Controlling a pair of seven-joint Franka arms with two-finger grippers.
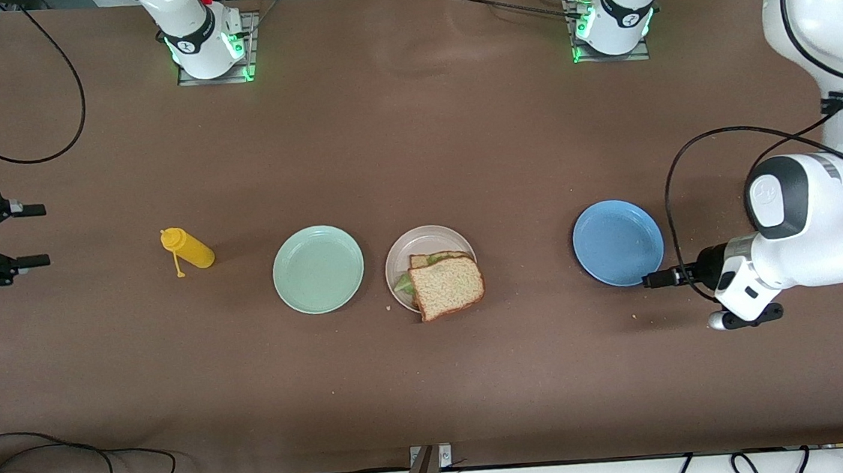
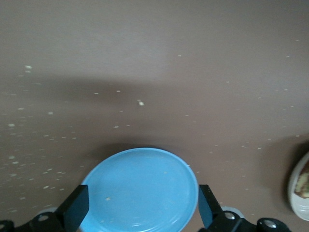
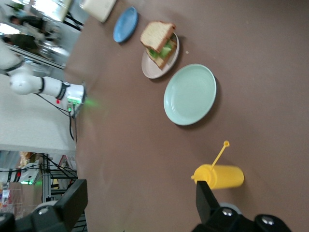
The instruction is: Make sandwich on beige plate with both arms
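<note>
The sandwich lies on the beige plate, top slice overhanging the rim nearest the front camera. The plate sits mid-desk between a green plate and a blue plate.

Left gripper: jaws fully open, empty, over the blue plate.

Right gripper: jaws fully open, empty, at the right arm's end of the desk, near a yellow bottle.

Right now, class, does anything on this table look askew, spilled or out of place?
Yes. The sandwich sits off-centre on the beige plate, its top slice overhanging the rim nearest the front camera. The yellow squeeze bottle stands upright.
</note>
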